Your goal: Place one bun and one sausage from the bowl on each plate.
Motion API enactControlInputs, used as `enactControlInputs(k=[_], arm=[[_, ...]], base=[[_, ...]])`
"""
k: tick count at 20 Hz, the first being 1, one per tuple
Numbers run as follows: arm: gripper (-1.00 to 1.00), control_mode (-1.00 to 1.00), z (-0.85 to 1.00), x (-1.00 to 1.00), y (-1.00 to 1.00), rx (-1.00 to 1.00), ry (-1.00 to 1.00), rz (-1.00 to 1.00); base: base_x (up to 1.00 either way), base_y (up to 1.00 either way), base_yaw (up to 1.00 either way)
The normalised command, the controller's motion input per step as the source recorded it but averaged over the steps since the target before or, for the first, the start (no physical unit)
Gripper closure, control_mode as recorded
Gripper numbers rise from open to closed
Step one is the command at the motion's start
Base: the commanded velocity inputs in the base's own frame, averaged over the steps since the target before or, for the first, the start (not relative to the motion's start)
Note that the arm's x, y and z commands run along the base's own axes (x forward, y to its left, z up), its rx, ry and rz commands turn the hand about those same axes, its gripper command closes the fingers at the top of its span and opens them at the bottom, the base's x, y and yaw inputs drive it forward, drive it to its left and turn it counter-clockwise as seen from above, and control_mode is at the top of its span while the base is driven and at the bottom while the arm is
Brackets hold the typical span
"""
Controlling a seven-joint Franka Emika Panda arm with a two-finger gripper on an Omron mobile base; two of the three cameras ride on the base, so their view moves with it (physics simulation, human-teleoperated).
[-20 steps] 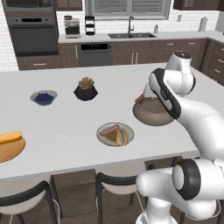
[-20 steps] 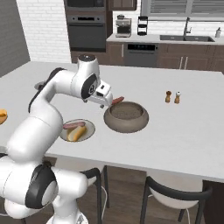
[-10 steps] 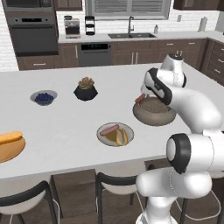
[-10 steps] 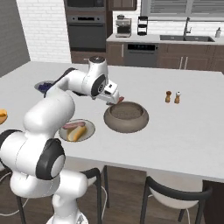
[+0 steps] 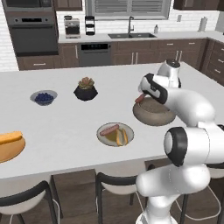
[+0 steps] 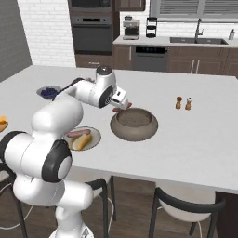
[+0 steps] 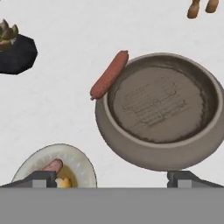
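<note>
Robot arm bent low over a bowl on a kitchen counter.
The gripper (image 5: 141, 97) hovers above the bowl (image 7: 159, 111), jaws spread wide and empty. A sausage (image 7: 109, 75) lies against the bowl's rim. The grey plate (image 5: 115, 134) sits near the counter's front edge.

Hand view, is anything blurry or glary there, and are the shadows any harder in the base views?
Hand view: flat, even light, no glare; the bowl rim and the sausage look slightly soft but readable. Left base view: the pale grey plate is a little blurred, its food merging; shadows faint. Right base view: a soft shadow under the bowl, no glare on the counter.
</note>
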Motion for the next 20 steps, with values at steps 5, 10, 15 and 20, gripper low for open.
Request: enactControlInputs(k=[5, 10, 15, 20], arm=[[-1.00, -1.00, 0.00, 0.29, 0.00, 0.00, 0.01, -0.08], [-1.00, -1.00, -0.01, 0.12, 0.00, 0.00, 0.11, -0.09], [-1.00, -1.00, -0.01, 0.43, 0.00, 0.02, 0.12, -0.08], [-1.00, -1.00, -0.17, 0.63, -0.03, 0.06, 0.07, -0.03]], base=[[0.00, 0.00, 0.00], [0.00, 0.00, 0.00], [0.00, 0.00, 0.00], [0.00, 0.00, 0.00]])
